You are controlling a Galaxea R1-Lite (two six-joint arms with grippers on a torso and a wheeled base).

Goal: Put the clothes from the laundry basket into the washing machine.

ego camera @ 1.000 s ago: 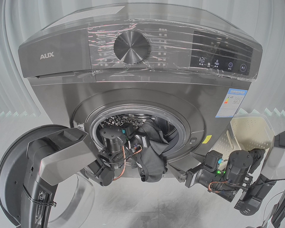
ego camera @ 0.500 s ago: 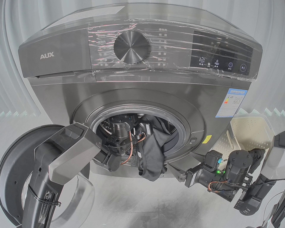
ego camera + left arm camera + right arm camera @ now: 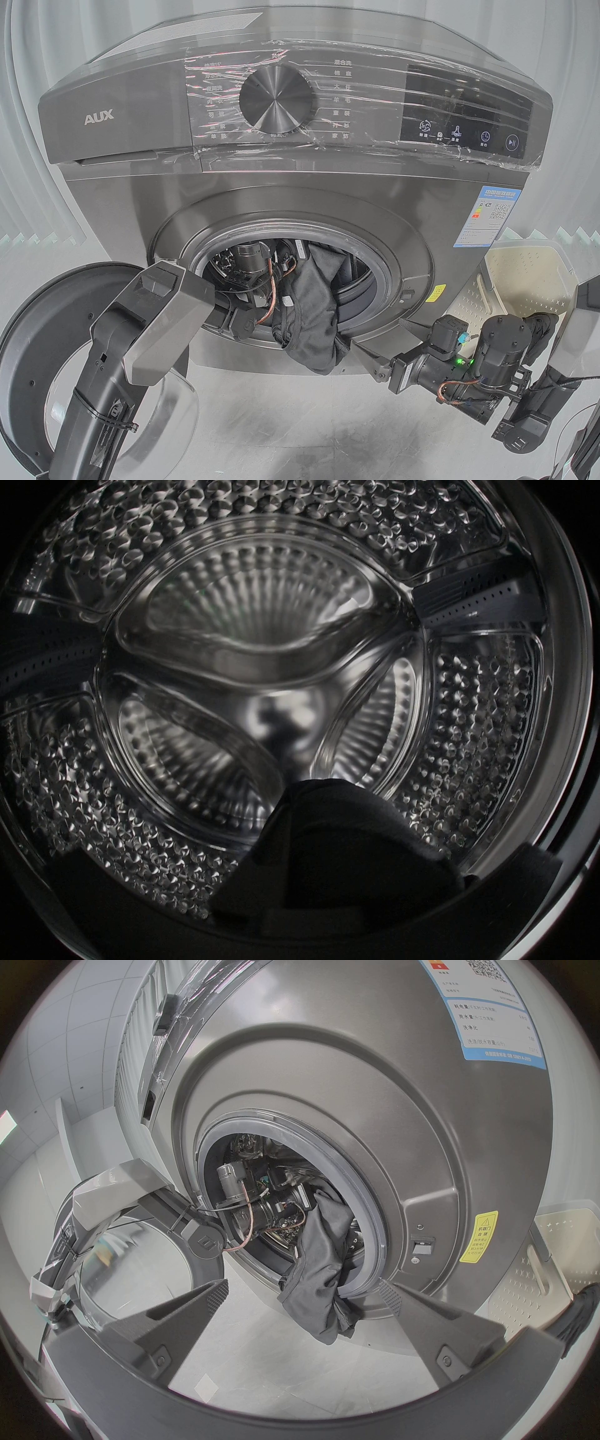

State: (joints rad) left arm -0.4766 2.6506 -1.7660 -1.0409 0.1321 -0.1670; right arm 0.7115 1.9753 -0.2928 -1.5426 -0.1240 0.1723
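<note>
Your left claw [image 3: 295,251] sits inside the drum [image 3: 262,605] of the washing machine [image 3: 387,206], seemingly wrapped in the dark garment [image 3: 309,312]; you cannot tell whether it grips. The garment drapes over the door rim, its lower end hanging outside. Your right claw [image 3: 300,1288] hovers wide open near the laundry basket [image 3: 531,275].

Dark grey garment [image 3: 309,312] draped over the lower door rim of the open grey washing machine [image 3: 325,187], upper part inside the drum [image 3: 250,605], lower end hanging outside; cream perforated laundry basket [image 3: 531,275] just beside it.
</note>
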